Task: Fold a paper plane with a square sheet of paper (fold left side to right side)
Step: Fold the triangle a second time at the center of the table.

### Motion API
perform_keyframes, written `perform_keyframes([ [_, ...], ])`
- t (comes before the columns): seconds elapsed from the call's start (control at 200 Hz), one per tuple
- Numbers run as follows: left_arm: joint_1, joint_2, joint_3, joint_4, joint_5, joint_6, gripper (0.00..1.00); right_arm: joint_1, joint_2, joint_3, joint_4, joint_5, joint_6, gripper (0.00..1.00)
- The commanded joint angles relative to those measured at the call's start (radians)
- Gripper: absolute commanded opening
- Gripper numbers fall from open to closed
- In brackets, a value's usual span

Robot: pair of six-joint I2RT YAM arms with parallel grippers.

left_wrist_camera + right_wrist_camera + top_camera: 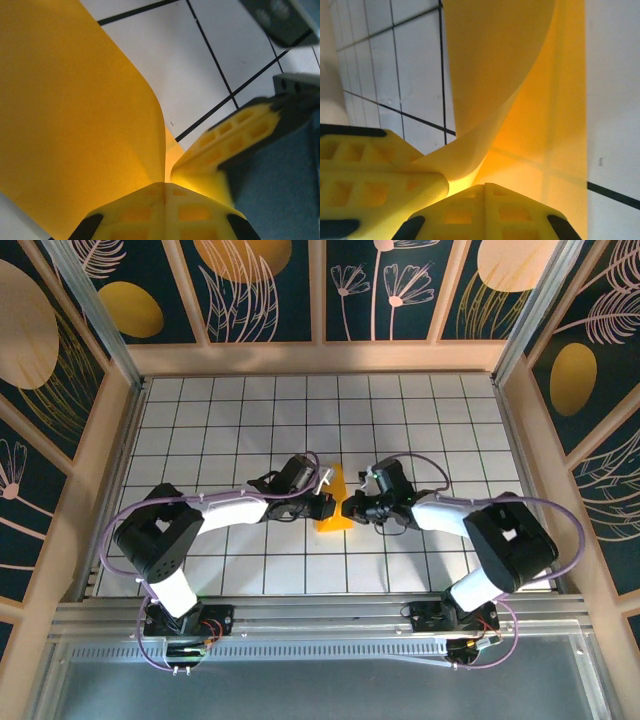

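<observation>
Fingers (135,214) of the left gripper (326,506) are fully closed, tips together, pinching 1 lifted layer of the sheet (334,495). That layer rises off the table (230,430) in a smooth, uncreased curve. The right gripper (351,508) is also closed. From its wrist camera its tips meet where the curved layer joins the flat part, so it appears to grip the paper too, though how deep the bite is I cannot tell. Both grippers face each other tip to tip, almost touching, at the near end of the sheet. The sheet sits mid-table between them as a narrow strip, long axis running near to far, with most of its length beyond the fingers. Judgement: the fold goes left to right, so the left arm should carry the raised layer over. The right gripper stands in that path and likely has to release or act as anchor. Risk: a skewed crease, since only the near end is controlled.
</observation>
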Motion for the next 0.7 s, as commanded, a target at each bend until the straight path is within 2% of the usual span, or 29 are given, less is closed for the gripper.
perform_keyframes([
  [0.0,0.008,0.015,-0.016,0.010,0.013,-0.030,0.00,0.024,0.050,0.025,-0.002,0.035,0.007,0.00],
  [0.27,0.024,0.013,-0.031,-0.010,-0.022,-0.032,0.00,0.031,0.085,0.036,-0.102,0.082,-0.029,0.00],
  [0.691,0.054,0.028,-0.023,-0.060,-0.105,0.024,0.00,0.033,0.115,0.029,-0.136,0.094,-0.052,0.00],
])
